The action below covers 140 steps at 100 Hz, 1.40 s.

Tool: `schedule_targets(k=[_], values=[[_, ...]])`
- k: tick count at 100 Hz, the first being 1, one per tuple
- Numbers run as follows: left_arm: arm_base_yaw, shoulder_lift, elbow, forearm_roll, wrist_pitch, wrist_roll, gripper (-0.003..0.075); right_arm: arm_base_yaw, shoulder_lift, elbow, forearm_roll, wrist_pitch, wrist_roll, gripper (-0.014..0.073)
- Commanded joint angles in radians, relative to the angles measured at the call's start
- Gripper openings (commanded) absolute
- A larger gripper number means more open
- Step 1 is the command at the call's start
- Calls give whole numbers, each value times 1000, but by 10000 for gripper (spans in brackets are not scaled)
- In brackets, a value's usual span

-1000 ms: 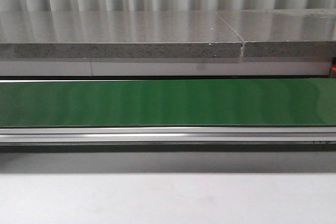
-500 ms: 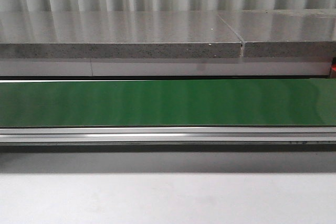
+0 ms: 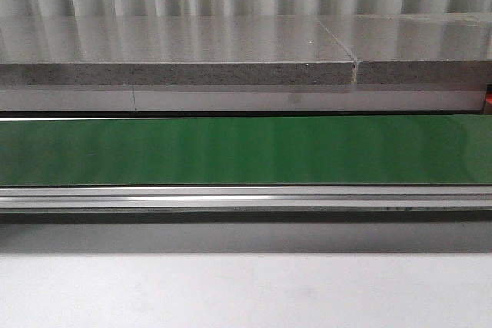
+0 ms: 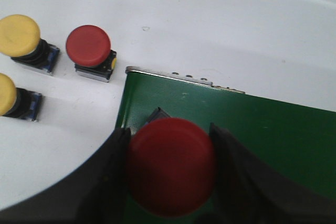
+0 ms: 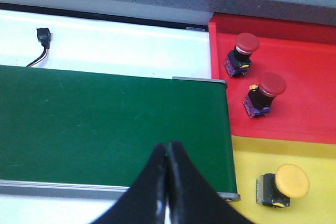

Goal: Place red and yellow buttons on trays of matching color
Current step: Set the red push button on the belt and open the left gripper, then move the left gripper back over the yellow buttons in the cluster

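Observation:
In the left wrist view my left gripper (image 4: 170, 153) is shut on a red button (image 4: 171, 166), held over the end of the green belt (image 4: 273, 135). On the white table beside it stand a red button (image 4: 88, 46) and two yellow buttons (image 4: 18, 35) (image 4: 6, 94). In the right wrist view my right gripper (image 5: 167, 153) is shut and empty over the belt (image 5: 105, 124). The red tray (image 5: 304, 77) holds two red buttons (image 5: 245, 44) (image 5: 271, 85). The yellow tray (image 5: 252, 156) holds one yellow button (image 5: 290, 180). No gripper shows in the front view.
The front view shows the green belt (image 3: 246, 150) with its metal rail (image 3: 246, 197), a grey stone ledge (image 3: 177, 74) behind and white table (image 3: 246, 289) in front. A small black connector with a wire (image 5: 43, 36) lies on the white surface past the belt.

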Motion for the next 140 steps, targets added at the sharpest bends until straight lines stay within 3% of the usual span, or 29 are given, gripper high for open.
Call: schedule_targets(k=[1, 81, 93, 112, 119, 126, 140], values=[[-20, -30, -27, -13, -40, 11, -20, 2, -6, -25, -3, -58, -6, -69], [-30, 21, 45, 5, -16, 11, -4, 2, -6, -25, -3, -58, -6, -69], [-30, 22, 45, 5, -14, 11, 115, 2, -6, -25, -3, -56, -6, -69], [-30, 22, 45, 2, -14, 11, 491, 2, -6, -25, -3, -55, -6, -69], [-30, 22, 45, -4, -11, 11, 592, 2, -6, -25, -3, -55, -6, -69], [-43, 22, 45, -4, -4, 11, 635, 2, -6, -25, -3, -55, -6, -69], [-92, 20, 43, -2, -4, 13, 629, 2, -6, -25, -3, -55, -6, -69]])
